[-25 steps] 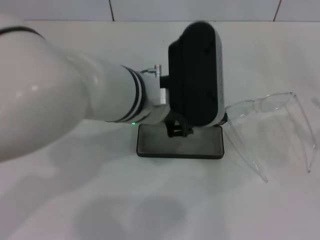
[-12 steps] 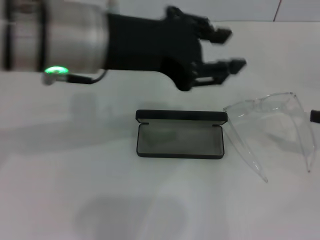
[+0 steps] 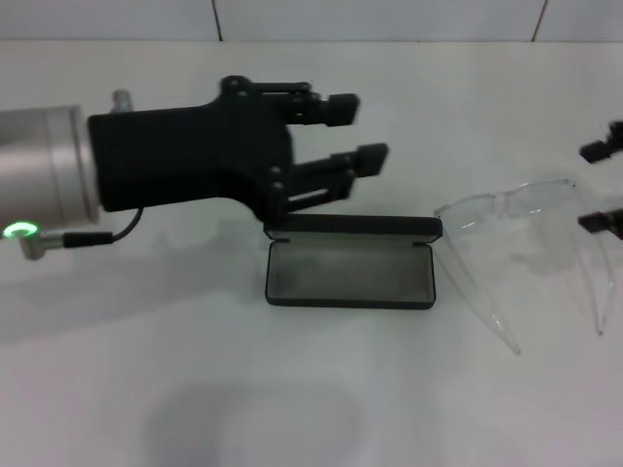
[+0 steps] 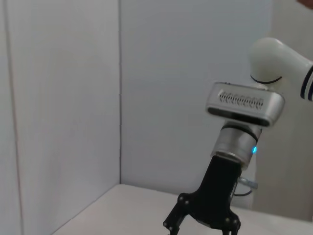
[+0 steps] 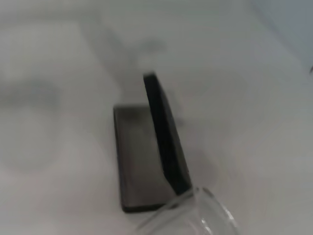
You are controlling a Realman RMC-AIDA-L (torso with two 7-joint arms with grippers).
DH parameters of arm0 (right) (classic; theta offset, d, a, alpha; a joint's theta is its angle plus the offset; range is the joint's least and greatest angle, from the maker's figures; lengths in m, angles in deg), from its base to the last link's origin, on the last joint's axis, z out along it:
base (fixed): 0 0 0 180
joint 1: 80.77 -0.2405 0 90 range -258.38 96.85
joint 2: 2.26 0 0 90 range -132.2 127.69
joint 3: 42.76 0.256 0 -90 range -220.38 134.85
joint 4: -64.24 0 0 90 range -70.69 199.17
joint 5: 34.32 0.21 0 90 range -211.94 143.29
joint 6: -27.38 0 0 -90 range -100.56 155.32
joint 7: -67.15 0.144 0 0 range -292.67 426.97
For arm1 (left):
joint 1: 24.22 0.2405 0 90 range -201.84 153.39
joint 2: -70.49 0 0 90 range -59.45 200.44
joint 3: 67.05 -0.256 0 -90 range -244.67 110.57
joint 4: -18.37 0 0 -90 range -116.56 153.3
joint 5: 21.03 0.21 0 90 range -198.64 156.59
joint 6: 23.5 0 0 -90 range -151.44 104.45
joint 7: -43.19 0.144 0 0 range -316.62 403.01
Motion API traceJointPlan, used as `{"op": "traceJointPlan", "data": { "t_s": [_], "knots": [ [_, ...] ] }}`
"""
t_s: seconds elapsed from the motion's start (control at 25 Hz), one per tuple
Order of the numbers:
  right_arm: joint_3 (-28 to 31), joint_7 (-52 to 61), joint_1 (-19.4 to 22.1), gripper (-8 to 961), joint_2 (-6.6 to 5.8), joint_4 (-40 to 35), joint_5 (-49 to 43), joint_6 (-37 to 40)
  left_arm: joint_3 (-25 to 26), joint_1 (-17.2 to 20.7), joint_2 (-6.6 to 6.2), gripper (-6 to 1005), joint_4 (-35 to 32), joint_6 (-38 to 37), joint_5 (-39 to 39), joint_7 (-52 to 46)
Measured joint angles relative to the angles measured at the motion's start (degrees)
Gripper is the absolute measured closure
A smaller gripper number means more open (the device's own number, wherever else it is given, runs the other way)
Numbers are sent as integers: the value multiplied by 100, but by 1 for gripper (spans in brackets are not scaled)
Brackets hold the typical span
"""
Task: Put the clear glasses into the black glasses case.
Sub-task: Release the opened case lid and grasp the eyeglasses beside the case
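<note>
The black glasses case (image 3: 350, 275) lies open mid-table, its lid (image 3: 355, 227) standing upright at the back and its grey tray empty. The clear glasses (image 3: 516, 206) rest on the table just right of the case, arms pointing toward the front. My left gripper (image 3: 360, 126) hovers open above and behind the case's left half, holding nothing. At the right edge my right gripper (image 3: 604, 185) is open, just right of the glasses and apart from them. The right wrist view shows the case (image 5: 139, 161) and a corner of the glasses (image 5: 195, 215).
The white table (image 3: 292, 389) ends at a tiled wall (image 3: 389, 19) at the back. In the left wrist view the right arm (image 4: 242, 105) and its gripper (image 4: 201, 229) stand before a pale wall.
My left arm has drawn back leftward off the case, uncovering the open tray. The right gripper's fingertips have come into view at the right edge beside the glasses.
</note>
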Motion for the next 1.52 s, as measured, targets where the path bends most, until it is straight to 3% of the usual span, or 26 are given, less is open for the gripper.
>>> {"op": "traceJointPlan", "data": {
  "t_s": [0.2,0.56,0.96,1.08,1.52],
  "knots": [
    [-247,107,-944,128,281,199,-903,-232,370,29,-4,495,780,-152,-561,314],
    [-906,249,-1837,137,404,1349,-1771,-1202,899,-374,-9,495,1637,-680,-1212,591],
    [-1608,316,-1986,205,452,2152,-1937,-2023,948,-505,-20,496,2046,-691,-1253,936],
    [-1659,322,-1991,203,464,2293,-1945,-2151,986,-558,-20,496,2192,-693,-1257,1005],
    [-1772,331,-1978,337,463,2450,-1959,-2482,1031,-617,-29,496,2359,-695,-1323,1135]
  ]
}}
